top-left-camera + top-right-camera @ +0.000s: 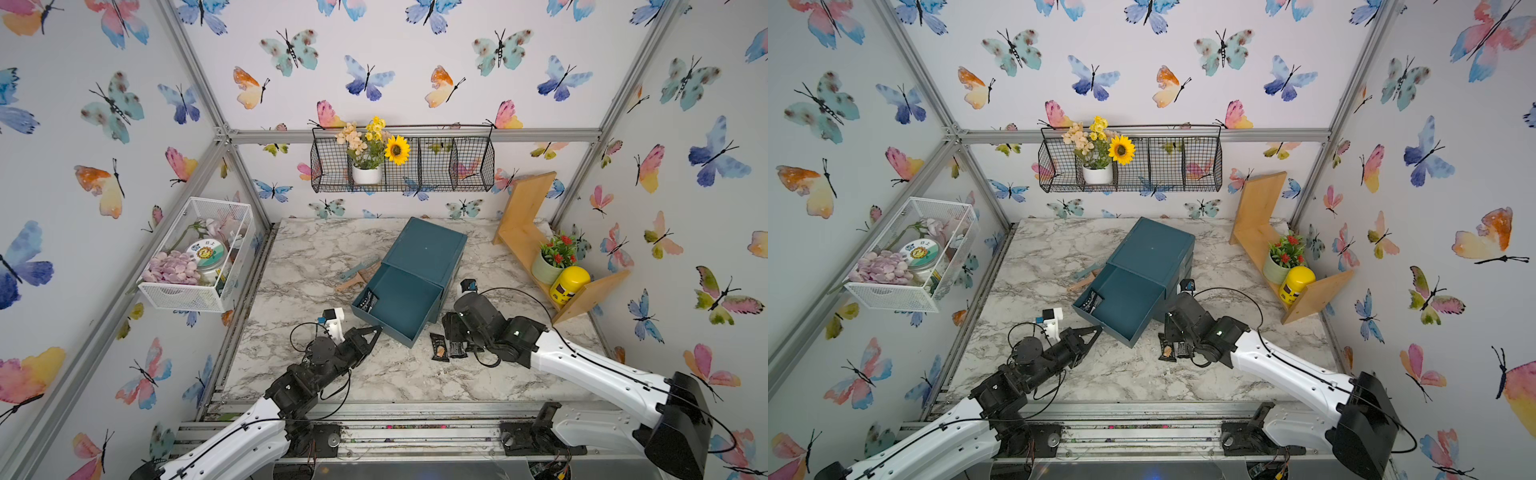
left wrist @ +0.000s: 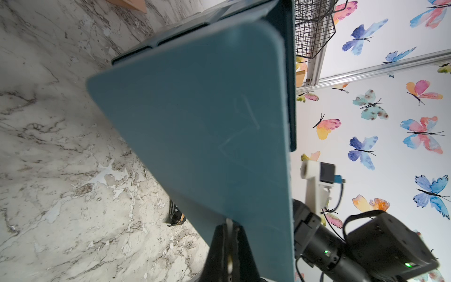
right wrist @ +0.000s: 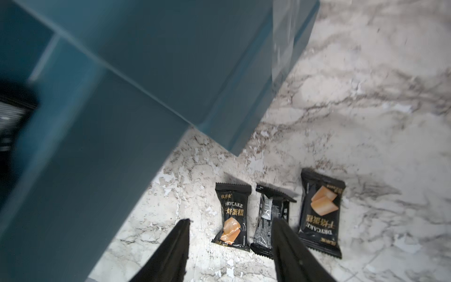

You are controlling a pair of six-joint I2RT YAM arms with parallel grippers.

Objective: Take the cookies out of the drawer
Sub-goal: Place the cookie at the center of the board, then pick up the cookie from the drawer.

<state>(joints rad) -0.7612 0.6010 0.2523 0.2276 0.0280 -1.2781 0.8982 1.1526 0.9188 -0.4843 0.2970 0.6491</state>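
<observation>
The teal drawer [image 1: 405,309] stands pulled out of its teal box [image 1: 424,249] at mid-table. Black cookies [image 1: 368,300] lean in its left corner, also seen in a top view [image 1: 1091,302]. Three more black cookies packets lie side by side on the marble: one face up [image 3: 231,217], a middle one back up [image 3: 269,207], a third face up [image 3: 319,212]. My right gripper [image 3: 230,220] hangs open just above them, holding nothing, right of the drawer [image 1: 451,336]. My left gripper [image 1: 376,330] is shut, its tip against the drawer's front panel [image 2: 207,122].
A comb and a wooden tool [image 1: 357,274] lie left of the box. A wooden shelf [image 1: 523,232] with a potted plant and yellow jar [image 1: 568,284] stands at right. A white wire basket [image 1: 195,257] hangs on the left wall, a black one [image 1: 457,166] on the back wall.
</observation>
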